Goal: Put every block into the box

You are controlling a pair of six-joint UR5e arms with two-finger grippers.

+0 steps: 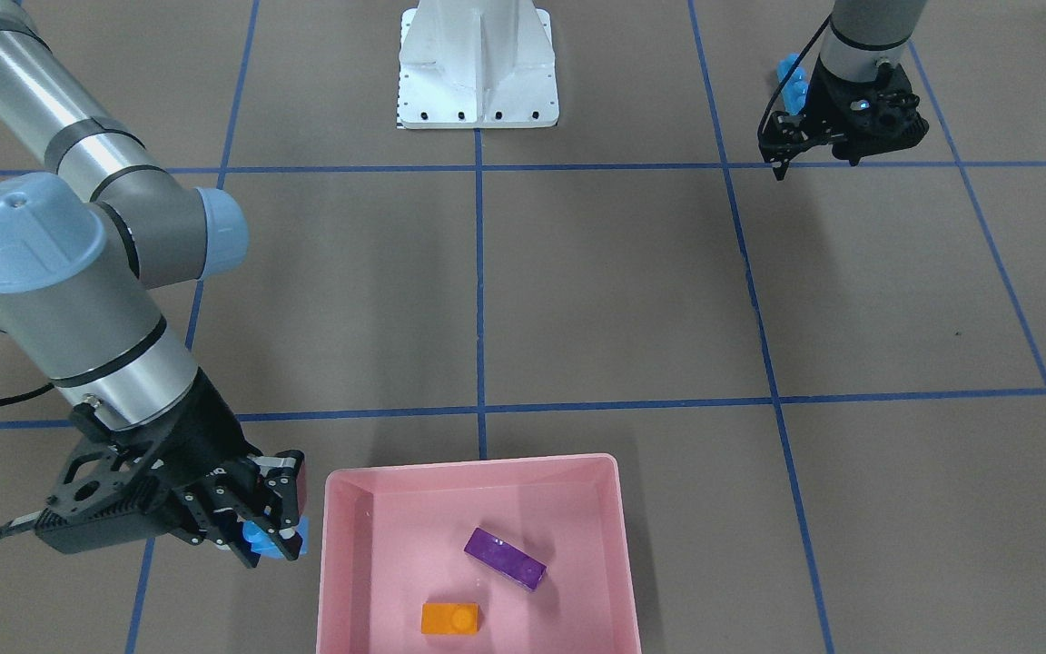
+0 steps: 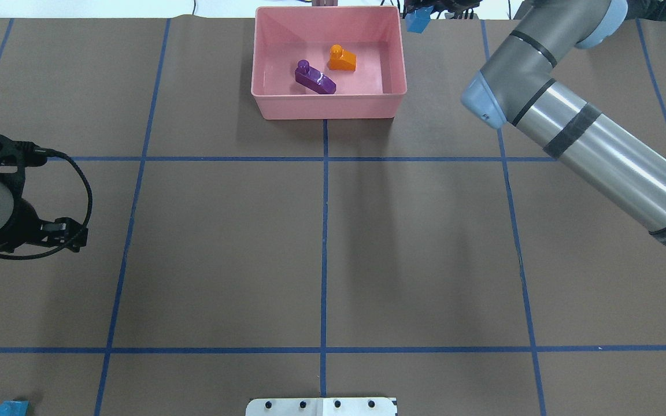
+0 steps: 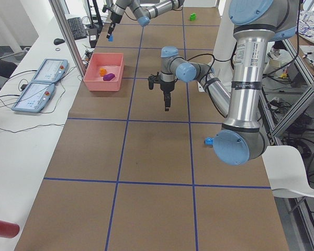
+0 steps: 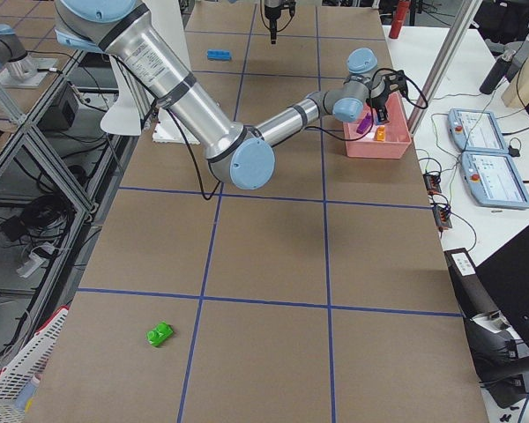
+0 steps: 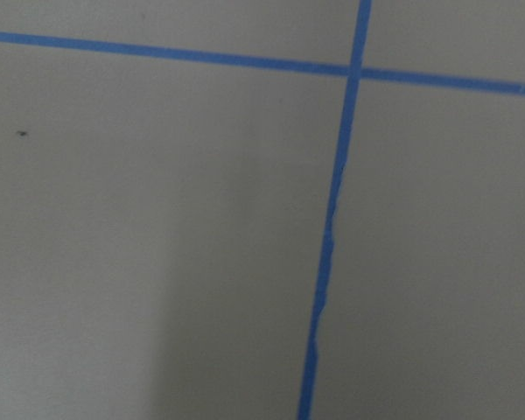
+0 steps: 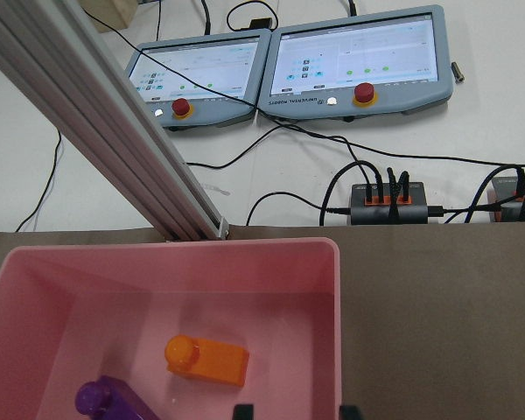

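On the blue-taped table [image 1: 623, 291] we see the pink box [image 1: 341, 545] holding the orange block [image 1: 449, 618] and purple block [image 1: 505, 559], the white pedestal base [image 1: 478, 82] beyond, and the long blue block [image 1: 791, 77]; the green block [image 4: 160, 334] lies well apart. Only the box's wall separates its floor from the right gripper [image 1: 273, 543], clamped on the small blue block [image 1: 260, 536]. The left gripper [image 1: 779, 163] hangs apart from the long blue block; we cannot tell its opening. The label [image 3: 242, 57] on the left arm [image 3: 246, 78] is too small to read.

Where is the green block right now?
In the exterior right view the green block lies on the table in the near-left grid square, at the robot's right end, far from the pink box.
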